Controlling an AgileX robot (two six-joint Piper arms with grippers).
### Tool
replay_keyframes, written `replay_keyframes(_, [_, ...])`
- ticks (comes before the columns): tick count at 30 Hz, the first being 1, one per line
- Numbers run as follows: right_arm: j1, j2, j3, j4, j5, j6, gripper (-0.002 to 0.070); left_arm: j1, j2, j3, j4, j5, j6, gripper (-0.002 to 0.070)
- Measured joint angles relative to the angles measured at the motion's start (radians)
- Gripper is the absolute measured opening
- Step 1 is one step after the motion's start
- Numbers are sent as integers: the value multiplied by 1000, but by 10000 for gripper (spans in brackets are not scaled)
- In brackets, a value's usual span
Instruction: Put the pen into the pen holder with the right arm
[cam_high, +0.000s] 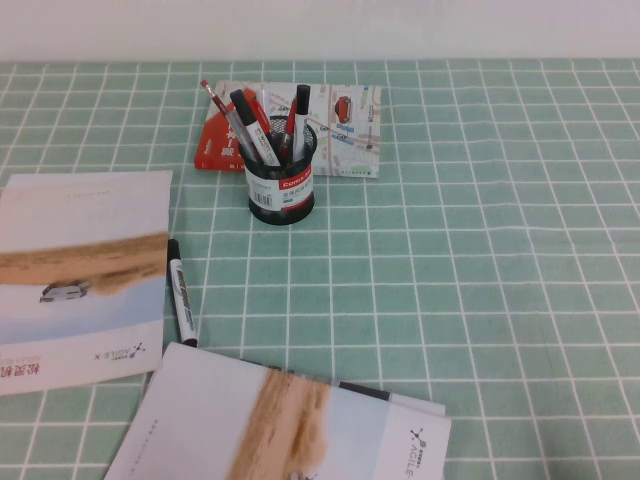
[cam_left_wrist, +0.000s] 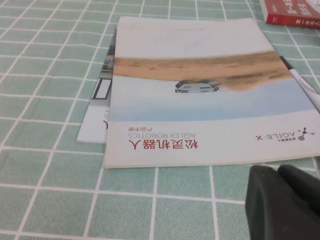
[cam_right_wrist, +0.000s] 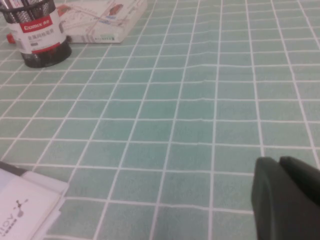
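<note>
The pen, white barrel with black cap and tail, lies flat on the green checked cloth beside the left booklet; part of it shows at the edge of the left wrist view. The black mesh pen holder stands upright at the back centre with several markers and red pens in it, and shows in the right wrist view. Neither arm shows in the high view. My right gripper is shut and empty, low over bare cloth, far from the holder. My left gripper is shut and empty, next to the booklet.
A booklet lies at the left and another at the front centre. A red and map-printed book lies behind the holder. The cloth's right half is bare.
</note>
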Motion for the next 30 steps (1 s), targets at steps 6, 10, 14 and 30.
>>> replay_keyframes(6, [0, 0, 0, 4, 0, 0, -19, 0, 0, 0, 0, 0, 0, -4])
replay_keyframes(10, [0, 0, 0, 27, 0, 0, -19, 0, 0, 0, 0, 0, 0, -4])
replay_keyframes(14, [0, 0, 0, 106, -25, 0, -19, 0, 0, 0, 0, 0, 0, -4])
replay_keyframes(30, [0, 0, 0, 564, -211, -4, -19, 0, 0, 0, 0, 0, 0, -4])
